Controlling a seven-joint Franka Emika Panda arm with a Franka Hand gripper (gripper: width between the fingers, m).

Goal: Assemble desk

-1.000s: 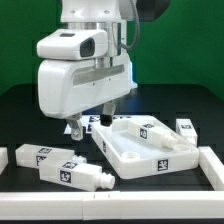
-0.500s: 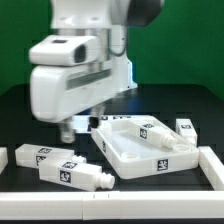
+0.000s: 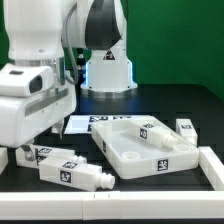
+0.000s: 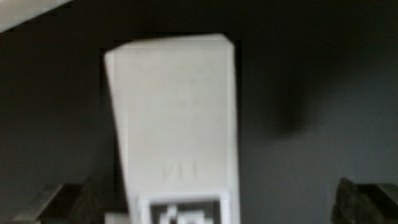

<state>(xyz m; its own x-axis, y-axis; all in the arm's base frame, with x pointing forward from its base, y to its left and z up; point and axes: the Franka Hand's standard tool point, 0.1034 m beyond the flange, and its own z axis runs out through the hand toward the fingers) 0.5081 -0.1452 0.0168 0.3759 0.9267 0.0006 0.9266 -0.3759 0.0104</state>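
The tool (image 4: 217, 203) is released: in the wrist view its two dark fingers (image 4: 71, 205) stand wide apart and grasp nothing. Between them lies a white leg (image 4: 173, 110) of the toy desk, lengthwise, with a black-and-white tag (image 4: 178, 212) on the end that is nearer to the tool. A dark gap shows on both sides of this leg, so no finger touches it. One finger is just beside it and the other is well apart.

In the exterior view the robot arm (image 3: 35, 100) hangs low over the black desk (image 3: 170, 105), at the exterior view's left, and its fingers show below its big white body. Just beside it lie the first leg (image 3: 45, 153) and, nearer to the camera, the second leg (image 3: 72, 173), both flat and both with tags. It is the first leg that the wrist view shows. The toy desk panel (image 3: 150, 165) lies flat with its rim upward, turned askew, to the exterior view's right of these legs. The third leg (image 3: 185, 125) lies in the panel, and the fourth just to the panel's right. The marker board (image 3: 85, 122) lies behind the panel, partly hidden by it.
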